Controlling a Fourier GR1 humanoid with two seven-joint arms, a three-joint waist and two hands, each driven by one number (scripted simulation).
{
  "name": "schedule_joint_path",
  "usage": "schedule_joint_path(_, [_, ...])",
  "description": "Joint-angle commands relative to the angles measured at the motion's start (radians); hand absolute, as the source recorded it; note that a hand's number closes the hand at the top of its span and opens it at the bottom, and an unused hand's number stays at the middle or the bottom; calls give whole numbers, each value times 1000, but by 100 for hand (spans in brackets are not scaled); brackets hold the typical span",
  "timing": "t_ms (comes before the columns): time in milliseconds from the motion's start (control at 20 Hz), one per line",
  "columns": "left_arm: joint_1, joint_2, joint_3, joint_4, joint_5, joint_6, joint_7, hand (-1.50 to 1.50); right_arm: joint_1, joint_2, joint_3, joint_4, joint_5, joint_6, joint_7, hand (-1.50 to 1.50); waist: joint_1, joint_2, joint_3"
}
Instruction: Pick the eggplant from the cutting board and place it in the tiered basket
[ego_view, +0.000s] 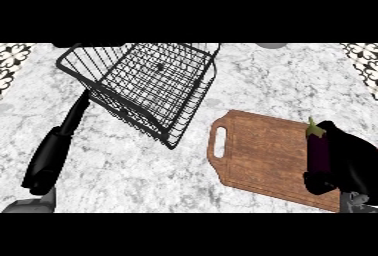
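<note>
A dark purple eggplant (319, 150) with a green stem stands lengthwise over the right part of the wooden cutting board (262, 155). My right hand (353, 162) wraps it from the right, thumb curled under its lower end, and hides its right side. I cannot tell whether the eggplant still touches the board. The black wire tiered basket (151, 80) stands at the upper left of the counter, well apart from the board. At the left edge my left hand (48, 157) rests with straight fingers that point up toward the basket's lower left corner.
The marble counter (148, 170) stretches between the basket and the board. The board's handle slot (219, 142) faces left. Patterned tiles (363, 57) show in the top corners.
</note>
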Motion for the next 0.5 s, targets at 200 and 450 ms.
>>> schedule_joint_path(200, [-20,-17,-16,25,-35,11,0,0,-92,98,-105,-314,-201,86,93,150,21,5,0])
schedule_joint_path(450, [-3,-3,-7,-29,-8,-30,17,0,-267,70,-49,-476,-194,268,221,150,32,5,-1])
